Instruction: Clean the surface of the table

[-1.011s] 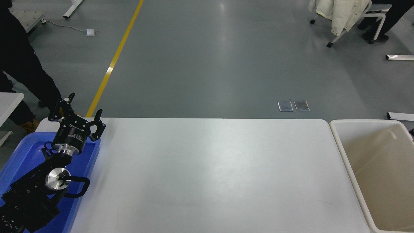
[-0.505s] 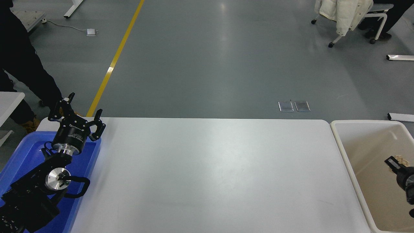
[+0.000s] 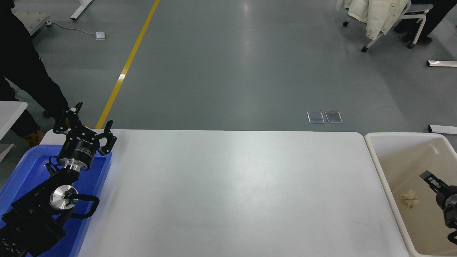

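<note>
White lettering runs across the black cylindrical body of the left gripper, down at eight o'clock, but it's too small and blurred to make out a single word. Nothing else in view carries print that can be read.

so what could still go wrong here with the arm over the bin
1. The right gripper hovers above the beige bin, so lowering it carelessly might clip the wall.
2. The crumpled scrap is falling into the bin close to the gripper; a sideways sweep could drag it.
3. The left gripper is parked above the blue tray; any swing could knock it.
</note>
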### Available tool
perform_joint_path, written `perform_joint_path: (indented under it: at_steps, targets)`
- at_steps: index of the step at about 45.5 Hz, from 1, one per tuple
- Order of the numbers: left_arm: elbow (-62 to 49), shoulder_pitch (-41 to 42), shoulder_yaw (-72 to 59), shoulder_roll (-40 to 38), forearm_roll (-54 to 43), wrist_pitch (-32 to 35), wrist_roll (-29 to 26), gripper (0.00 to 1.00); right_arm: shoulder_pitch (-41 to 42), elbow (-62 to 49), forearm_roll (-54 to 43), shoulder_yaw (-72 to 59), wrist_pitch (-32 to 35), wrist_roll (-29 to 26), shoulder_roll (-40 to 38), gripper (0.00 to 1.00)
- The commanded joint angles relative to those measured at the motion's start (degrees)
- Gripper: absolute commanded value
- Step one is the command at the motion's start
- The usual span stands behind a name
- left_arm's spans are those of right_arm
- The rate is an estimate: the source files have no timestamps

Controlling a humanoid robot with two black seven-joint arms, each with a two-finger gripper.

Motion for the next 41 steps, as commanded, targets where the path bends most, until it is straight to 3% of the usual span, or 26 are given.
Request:
perform_joint_path:
  at_steps: [1,22,33,41]
  targets:
    - [0.0,0.0,0.0,0.0,0.0,0.0,0.0,1.00,4.8,1.6,0.7,1.8,-0.8,0.1,-1.1,0.99]
    - [0.0,0.0,0.0,0.0,0.0,0.0,0.0,1.00,24.3,24.4,4.9,31.1,0.1,0.1,-14.2,0.99]
    - [0.0,0.0,0.0,0.0,0.0,0.0,0.0,1.00,23.9,47.9,5.0,52.5,0.3,0.1,-20.4,0.99]
    - [0.0,0.0,0.0,0.0,0.1,0.0,0.0,1.00,18.0,51.7,5.0,66.2,0.4,0.1,-16.9,0.99]
